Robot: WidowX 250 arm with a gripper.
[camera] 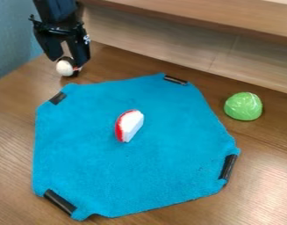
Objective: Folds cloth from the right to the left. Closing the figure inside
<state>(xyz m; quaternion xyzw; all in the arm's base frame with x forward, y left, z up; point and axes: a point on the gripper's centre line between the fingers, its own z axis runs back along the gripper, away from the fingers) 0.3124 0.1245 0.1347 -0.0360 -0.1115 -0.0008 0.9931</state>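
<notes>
One brown wooden bench carries everything, giving the blue cloth room to lie open and nearly flat. The cloth is spread wide with the fold not yet made, presumably so that its right side can be brought over to the left. The black robot arm hangs at the upper left, beyond the cloth's far left corner. Its end effector points down with its fingers apart, and has no hold on the cloth; for this fold it would need to go across to the right side. The green lump sits beyond the cloth's right edge, where a wide sweep might brush it.

On the cloth, near its middle, lies the red-and-white figure, placed well so that the fold can close over it, though a low drag could shift it. A smaller whitish round thing is at the fingertips; whether they touch it cannot be told. Smallest are the black strips at the cloth's four corners, perhaps put there as grasping points.
</notes>
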